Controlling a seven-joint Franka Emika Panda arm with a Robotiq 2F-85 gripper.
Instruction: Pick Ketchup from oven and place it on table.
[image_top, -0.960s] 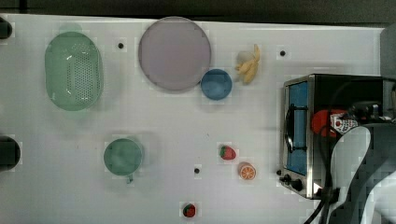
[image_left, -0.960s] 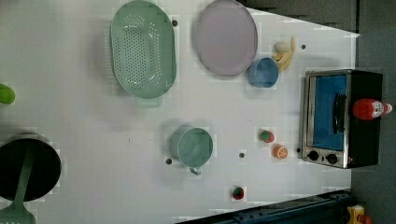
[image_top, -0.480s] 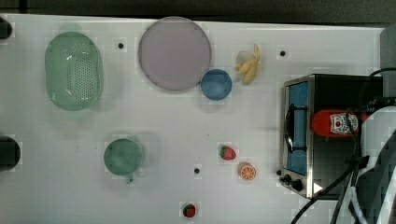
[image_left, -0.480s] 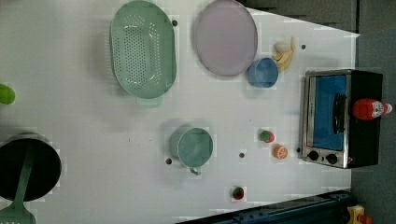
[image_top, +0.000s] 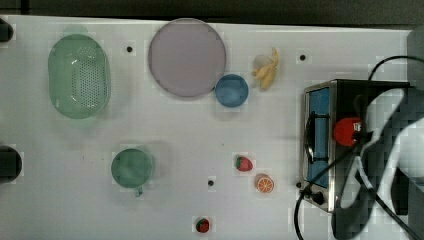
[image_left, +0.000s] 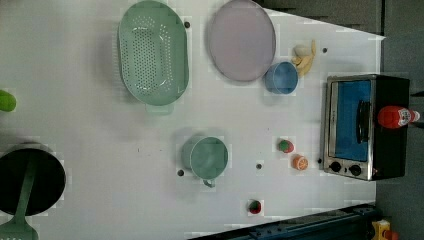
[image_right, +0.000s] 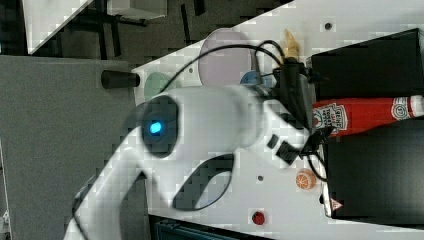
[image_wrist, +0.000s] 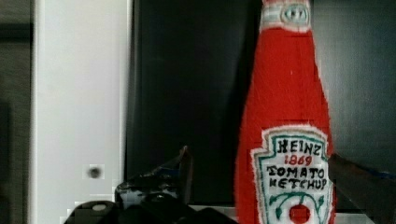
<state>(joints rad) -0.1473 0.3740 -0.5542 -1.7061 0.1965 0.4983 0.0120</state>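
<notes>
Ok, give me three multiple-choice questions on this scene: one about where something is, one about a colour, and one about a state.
1. Where is the ketchup?
A. on top of the oven
B. in a green colander
C. on a purple dish

2. What colour is the small bowl beside the plate?
A. yellow
B. blue
C. black

3. How is the tool?
A. shut on an orange slice
B. open, a finger on either side of the ketchup
C. shut on nothing

Answers:
1. A, the left view shows it lying on the oven's black top.
2. B, the top view shows it blue.
3. B, the wrist view shows a gap beside the bottle.
</notes>
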